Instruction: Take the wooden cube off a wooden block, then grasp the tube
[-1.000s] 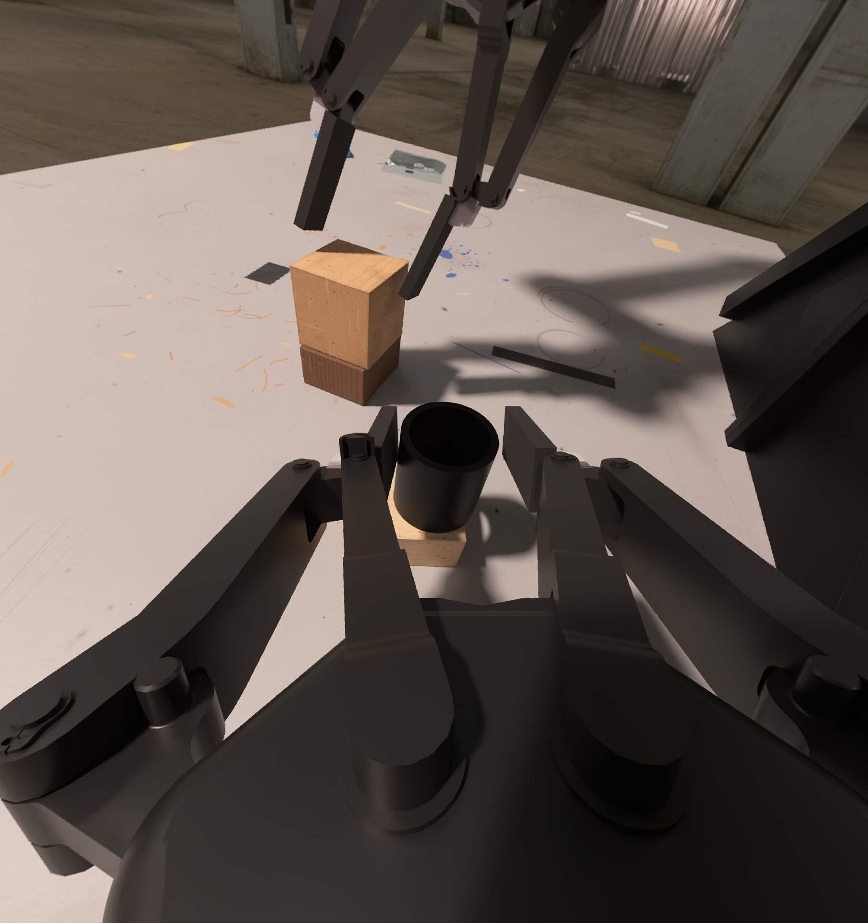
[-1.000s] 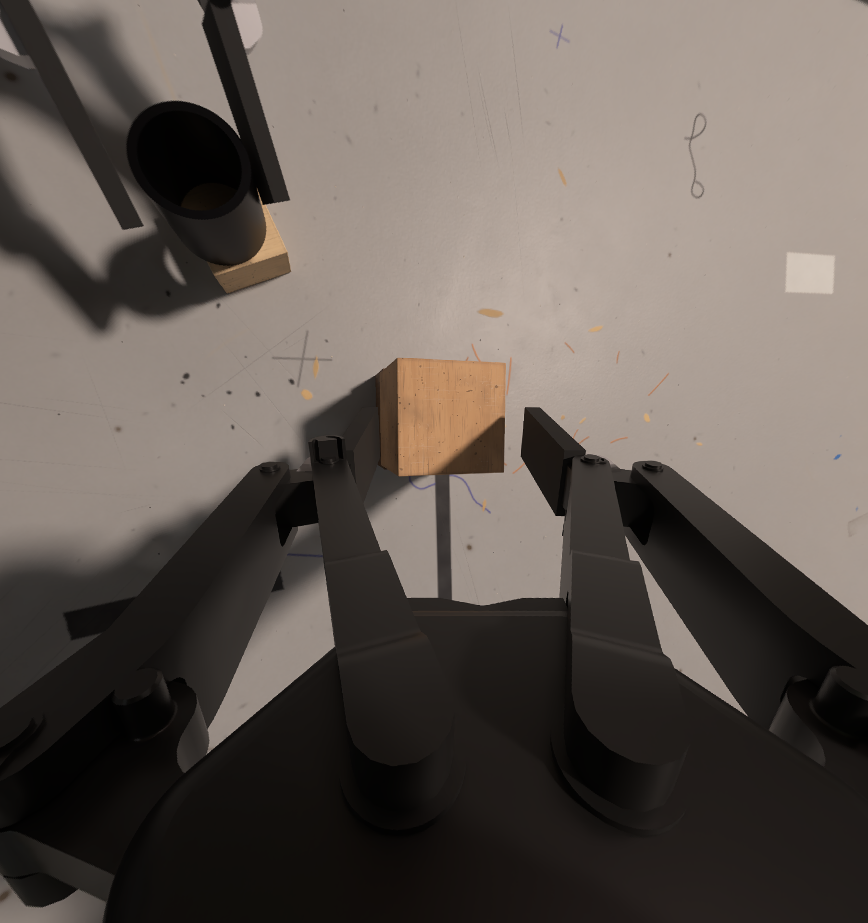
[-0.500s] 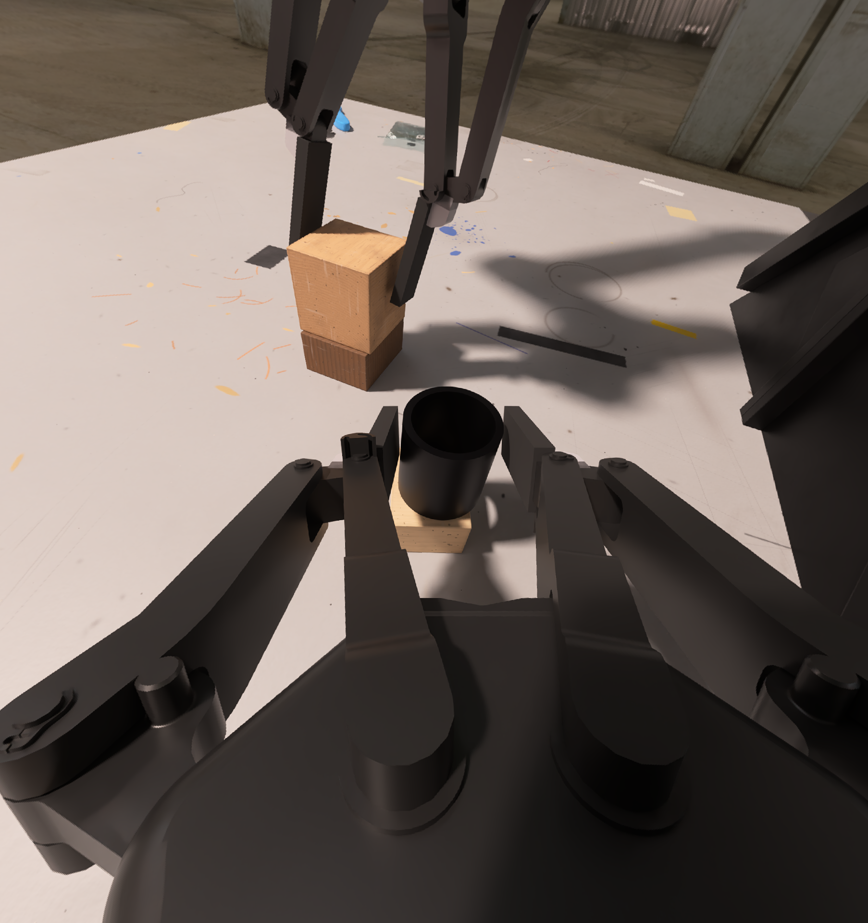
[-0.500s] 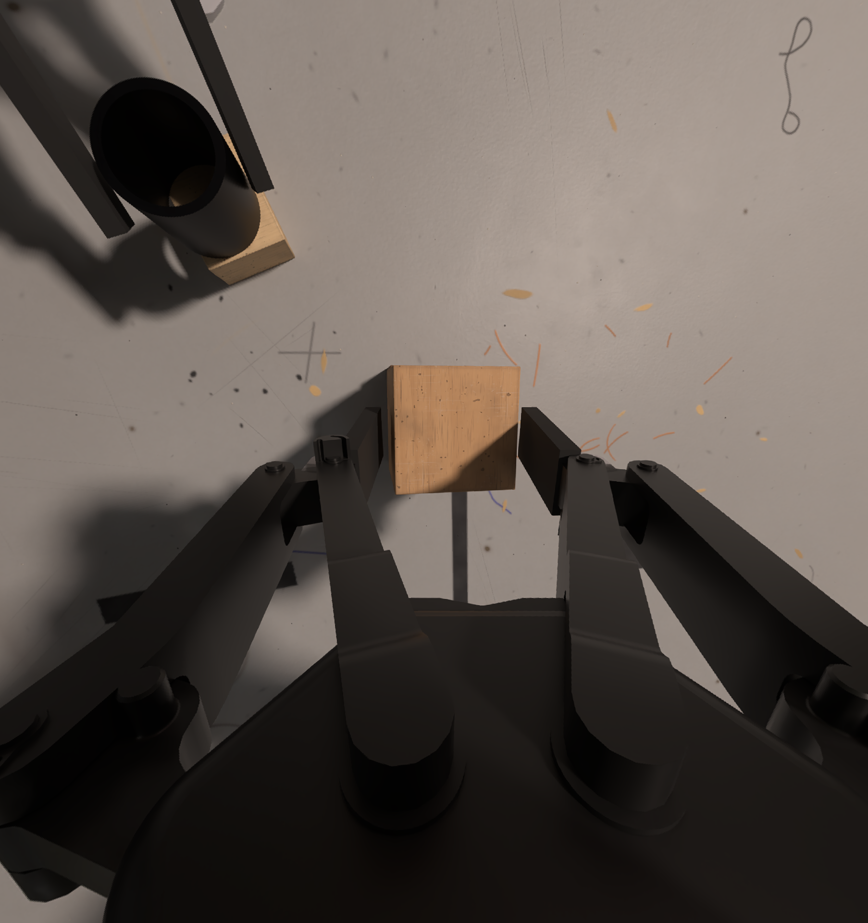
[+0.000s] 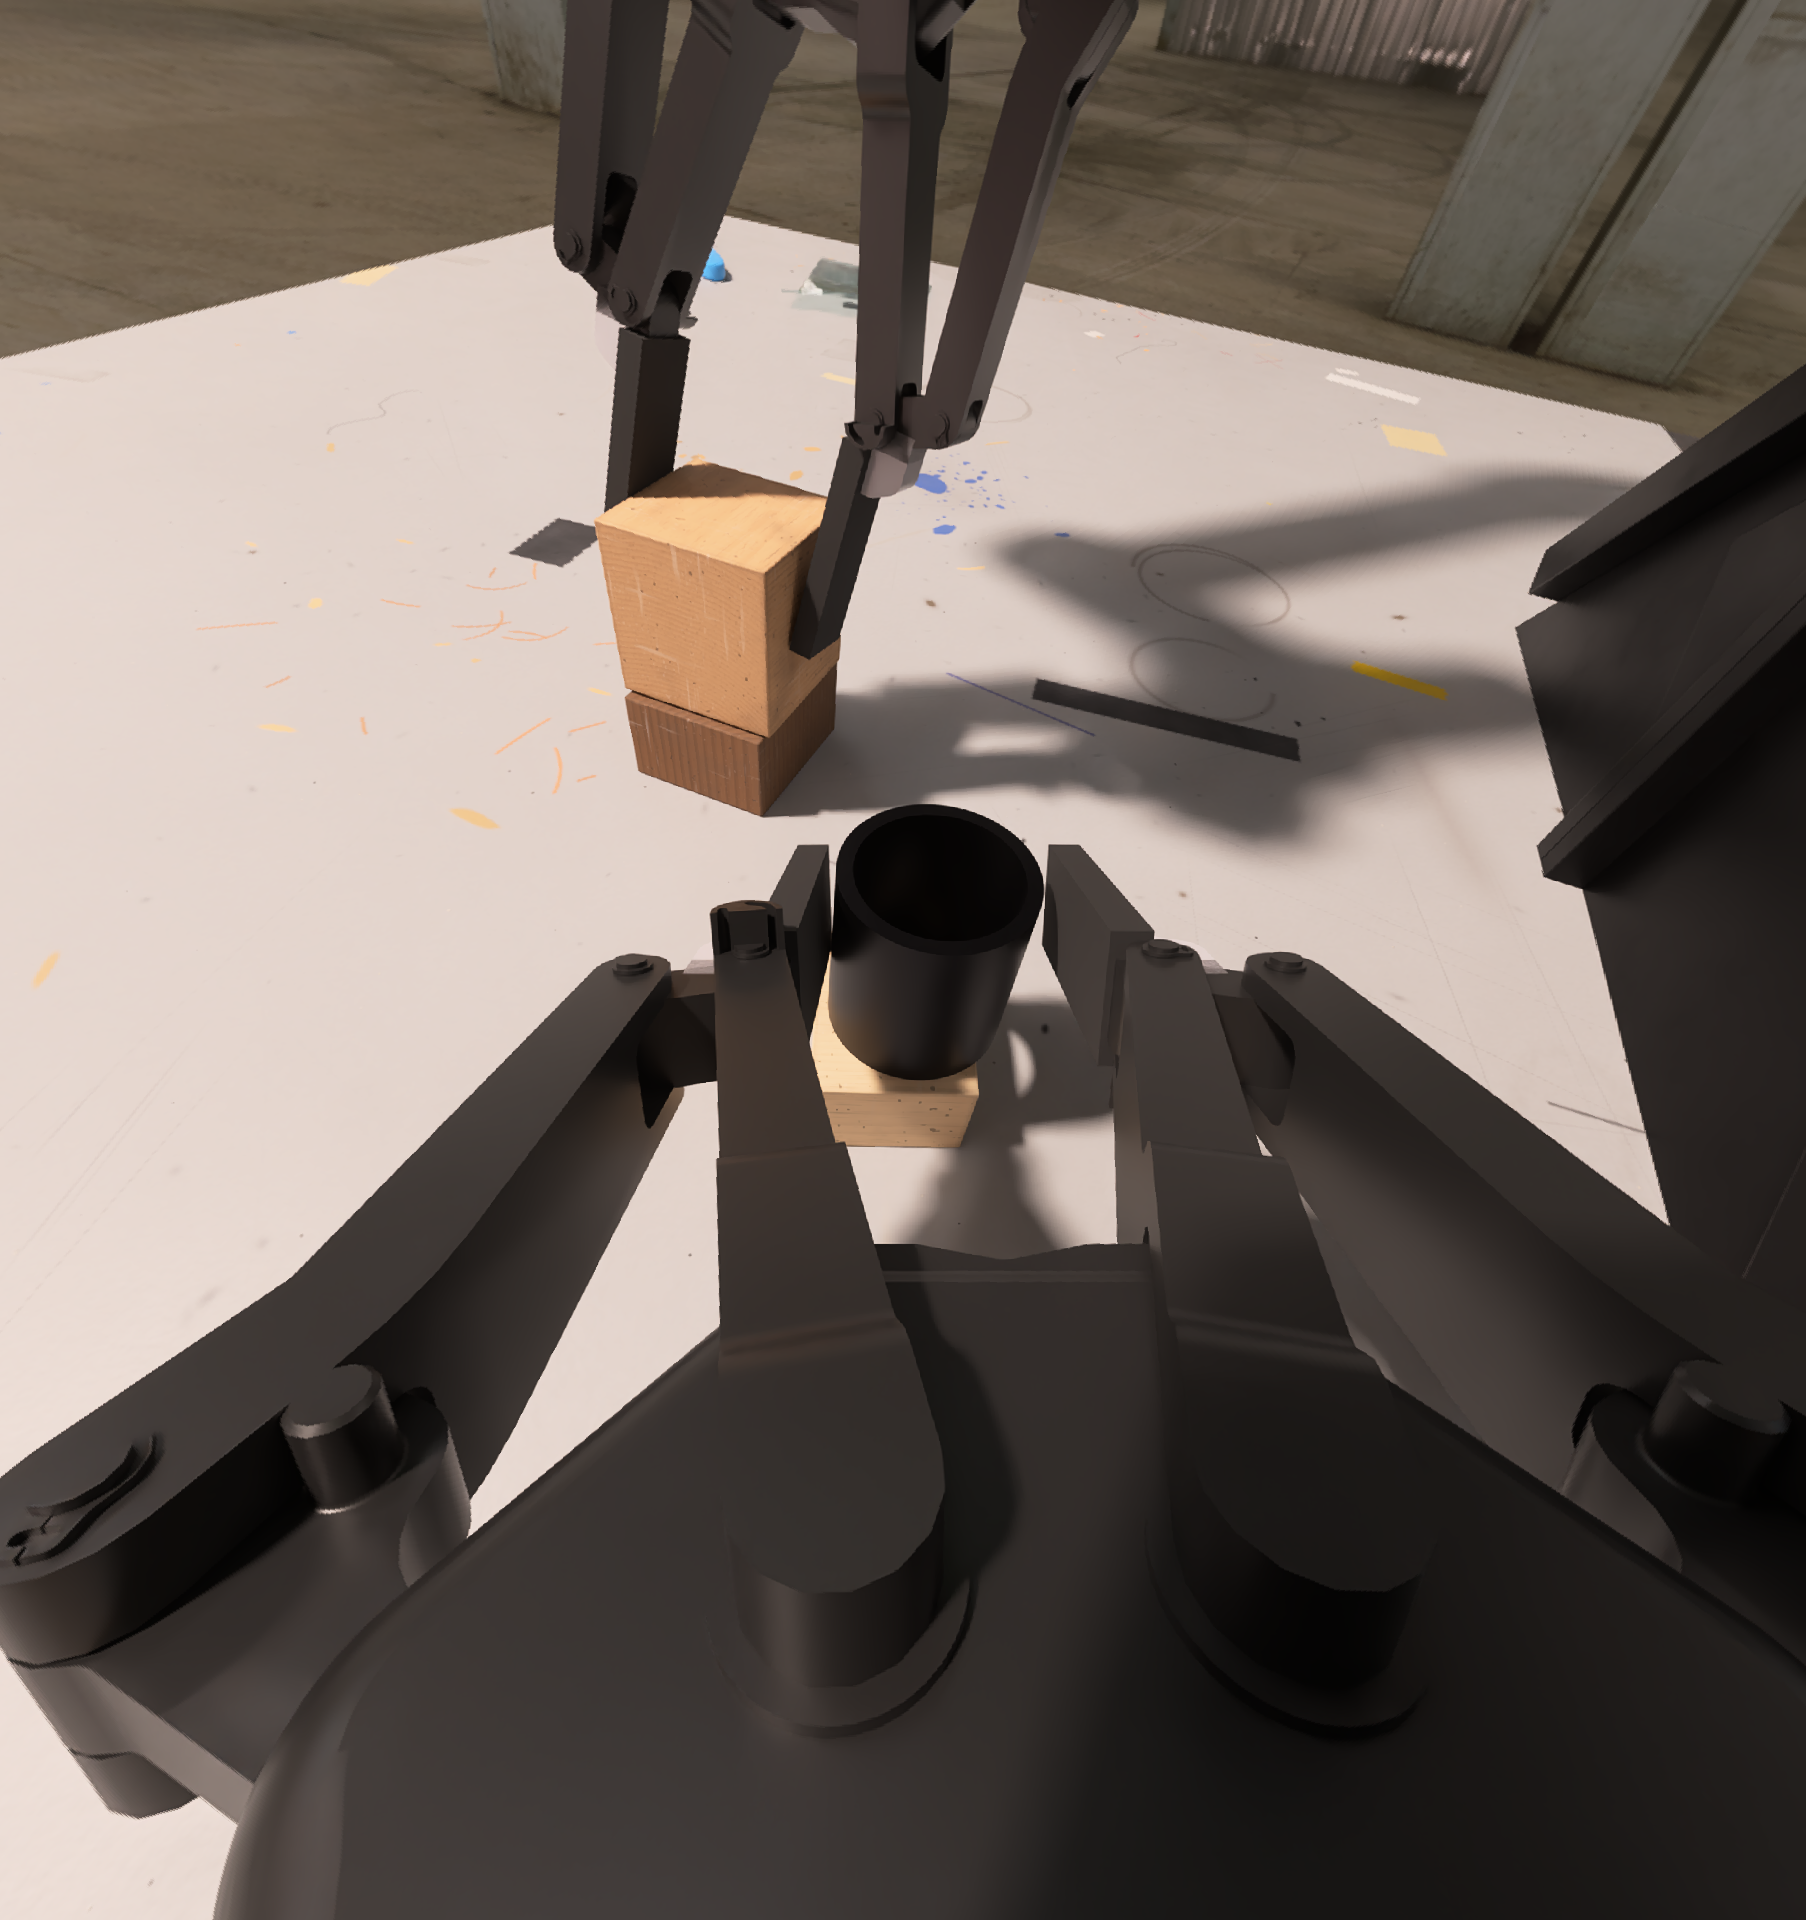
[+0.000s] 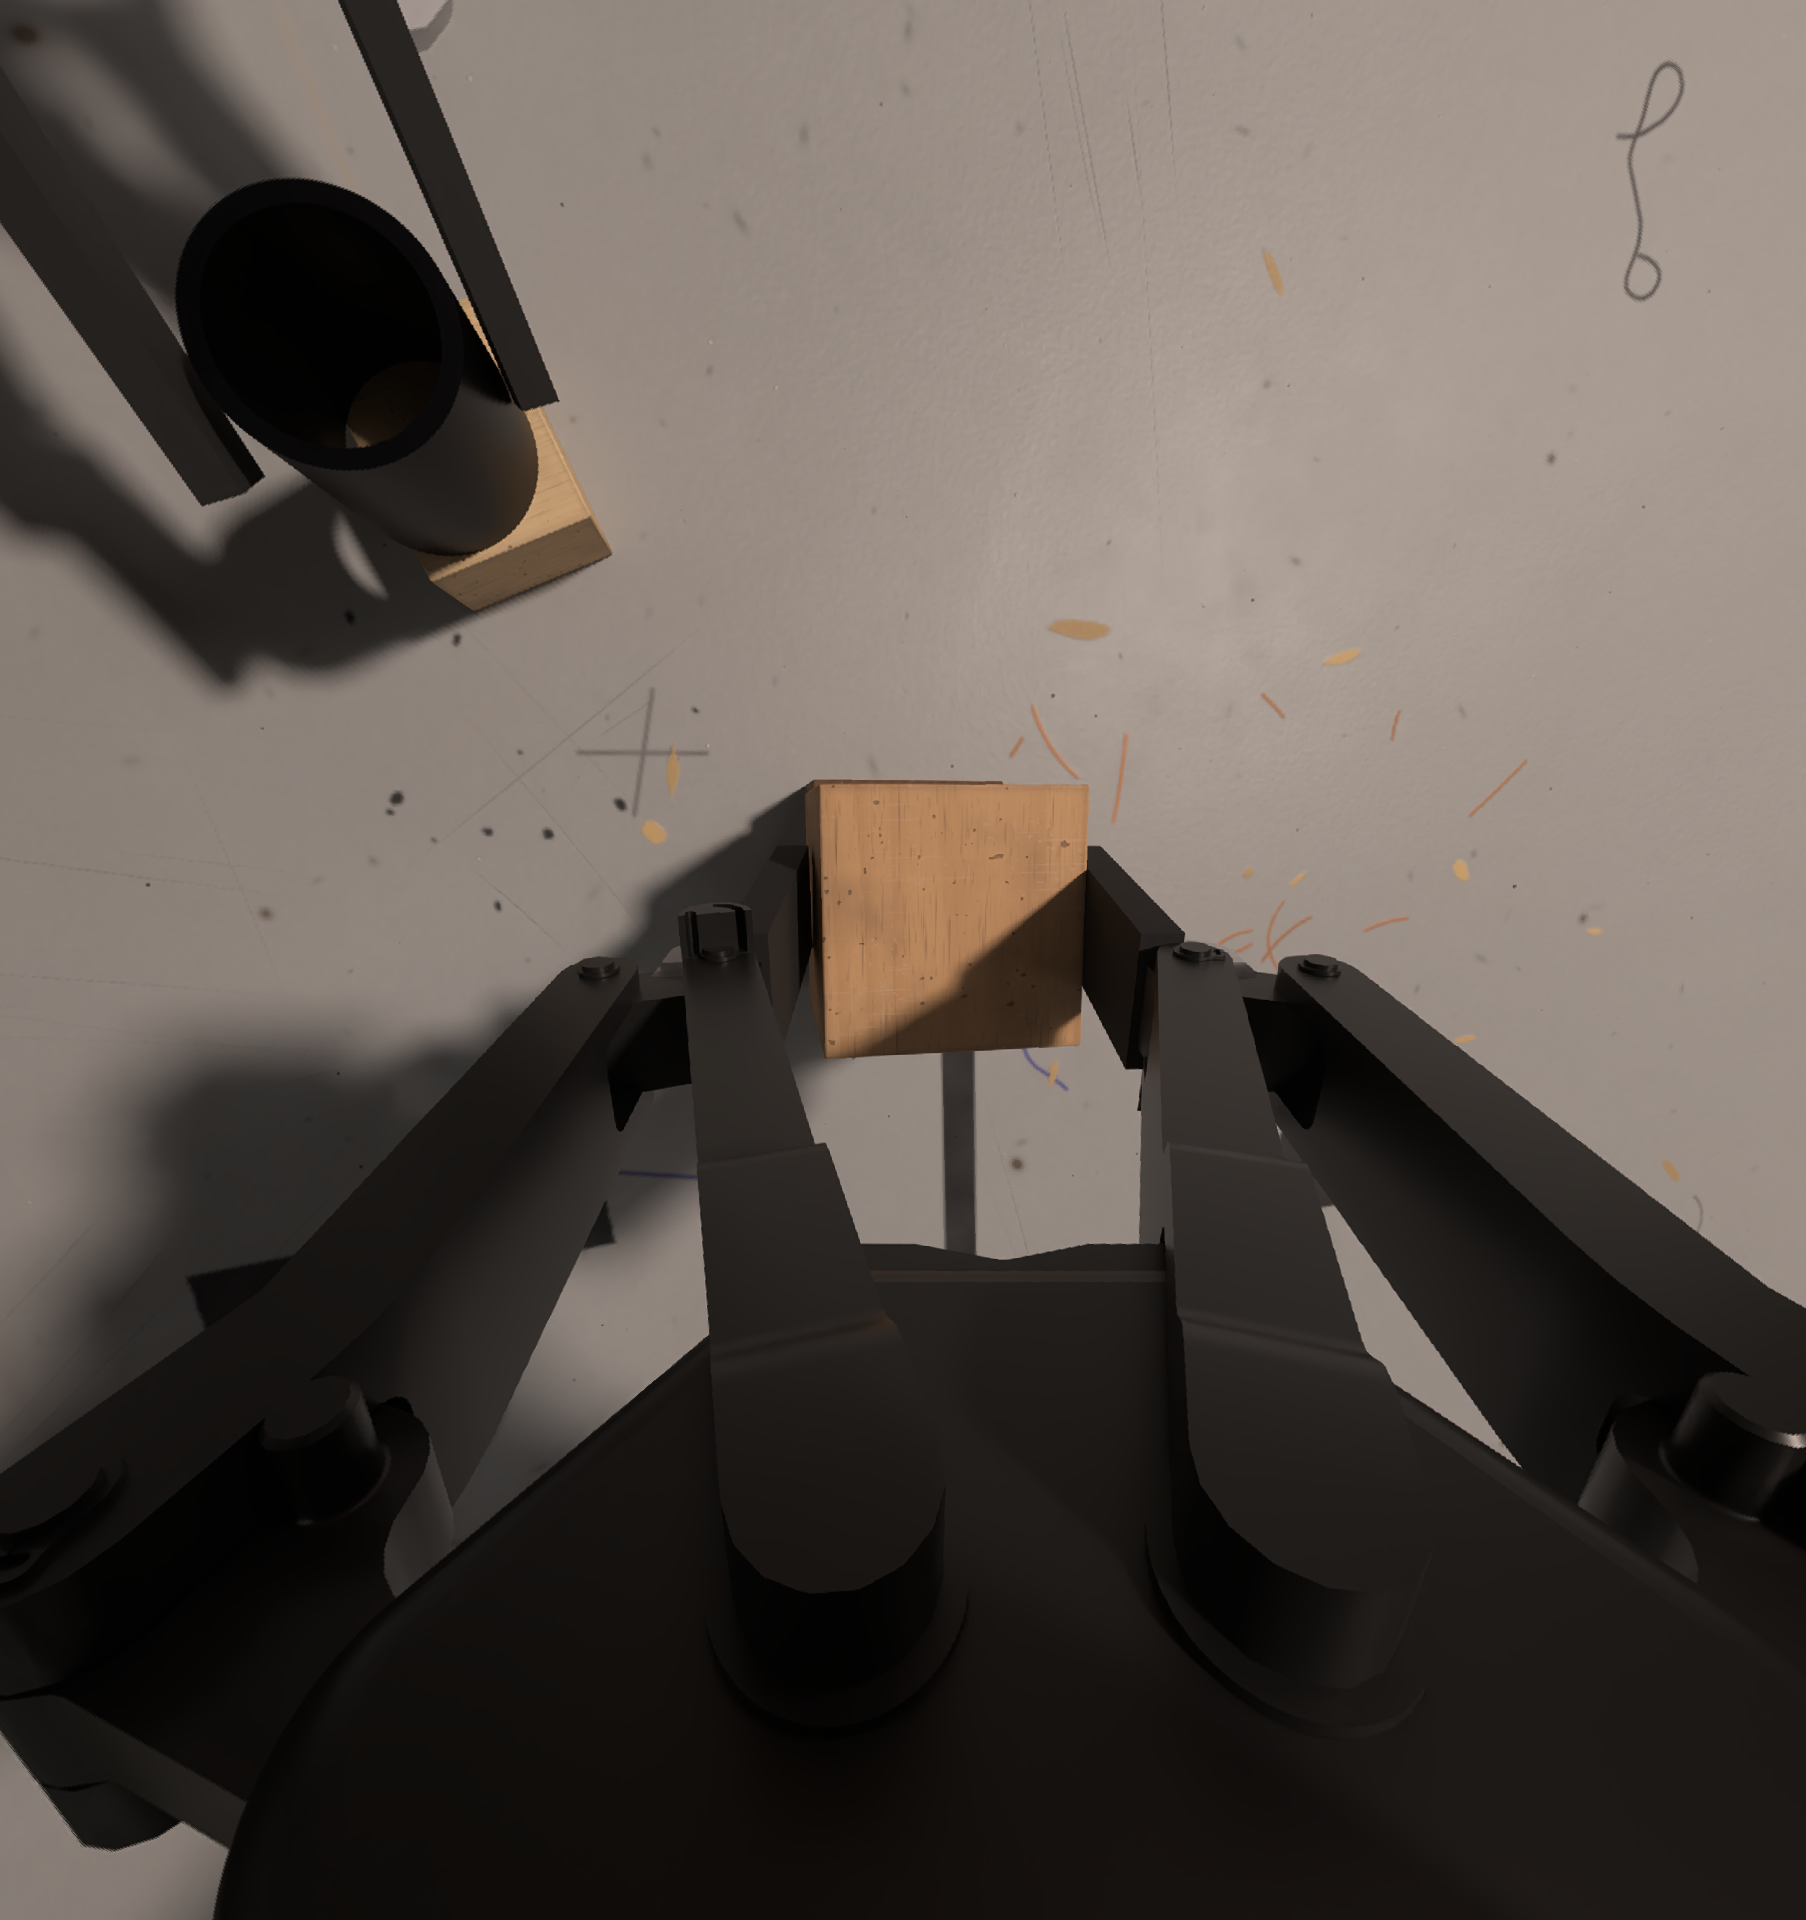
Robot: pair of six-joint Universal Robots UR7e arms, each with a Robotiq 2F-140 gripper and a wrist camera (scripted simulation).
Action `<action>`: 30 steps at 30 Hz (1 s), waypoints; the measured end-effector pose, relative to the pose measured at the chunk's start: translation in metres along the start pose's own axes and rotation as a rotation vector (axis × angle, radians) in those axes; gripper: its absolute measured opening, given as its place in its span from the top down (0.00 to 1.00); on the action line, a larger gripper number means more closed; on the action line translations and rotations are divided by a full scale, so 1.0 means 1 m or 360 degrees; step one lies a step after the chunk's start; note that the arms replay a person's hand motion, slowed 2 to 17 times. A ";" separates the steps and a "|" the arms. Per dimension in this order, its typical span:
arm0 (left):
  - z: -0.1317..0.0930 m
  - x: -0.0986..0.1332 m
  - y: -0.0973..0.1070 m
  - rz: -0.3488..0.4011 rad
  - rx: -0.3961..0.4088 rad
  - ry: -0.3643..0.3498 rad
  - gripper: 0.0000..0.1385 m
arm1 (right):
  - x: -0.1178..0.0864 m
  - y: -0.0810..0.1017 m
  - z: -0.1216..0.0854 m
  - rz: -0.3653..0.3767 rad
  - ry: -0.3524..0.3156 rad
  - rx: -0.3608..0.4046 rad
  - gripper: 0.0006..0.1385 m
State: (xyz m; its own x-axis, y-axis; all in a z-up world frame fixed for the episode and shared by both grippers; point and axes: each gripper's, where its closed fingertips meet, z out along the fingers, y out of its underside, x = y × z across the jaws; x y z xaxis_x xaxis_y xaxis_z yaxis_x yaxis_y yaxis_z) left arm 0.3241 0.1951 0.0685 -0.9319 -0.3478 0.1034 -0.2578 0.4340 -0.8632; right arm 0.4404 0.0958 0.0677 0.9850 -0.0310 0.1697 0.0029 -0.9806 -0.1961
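A light wooden cube (image 5: 701,613) sits on a darker wooden block (image 5: 722,758) on the white table (image 5: 255,883). My right gripper (image 6: 949,873) is shut on the cube (image 6: 940,914), pads against two opposite sides; it also shows from above in the left wrist view (image 5: 722,566). A black tube (image 5: 920,987) stands upright on a pale wooden block (image 5: 899,1112). My left gripper (image 5: 937,873) is open, with fingers close on both sides of the tube. The tube (image 6: 452,488), its block (image 6: 535,540) and the left gripper (image 6: 377,438) show at the upper left of the right wrist view.
A thin black strip (image 5: 1164,717) lies on the table right of the cube stack. A large dark slanted structure (image 5: 1709,675) stands at the right. A small grey plate (image 5: 826,286) lies near the far table edge. Pillars stand beyond.
My right gripper has come down over the cube and closed its fingers onto its sides. My left gripper has shifted slightly around the tube at the same opening.
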 end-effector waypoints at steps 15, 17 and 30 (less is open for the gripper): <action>-0.002 -0.001 0.000 0.0005 -0.0001 -0.0017 0.61 | 0.003 0.005 -0.014 -0.0045 0.0166 -0.0031 0.53; -0.003 -0.002 0.001 0.0005 -0.0003 -0.0021 0.61 | 0.004 0.006 -0.018 -0.0063 0.0205 -0.0025 0.53; -0.002 -0.005 0.002 -0.0009 -0.0020 -0.0035 0.62 | 0.016 0.020 -0.060 -0.0125 0.0500 0.0026 0.53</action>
State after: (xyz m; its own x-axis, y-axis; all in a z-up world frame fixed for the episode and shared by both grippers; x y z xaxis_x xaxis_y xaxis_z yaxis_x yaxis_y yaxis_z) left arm 0.3274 0.1998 0.0672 -0.9246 -0.3683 0.0973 -0.2663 0.4422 -0.8565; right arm 0.4461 0.0637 0.1246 0.8802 -0.0162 0.4743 0.0821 -0.9792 -0.1857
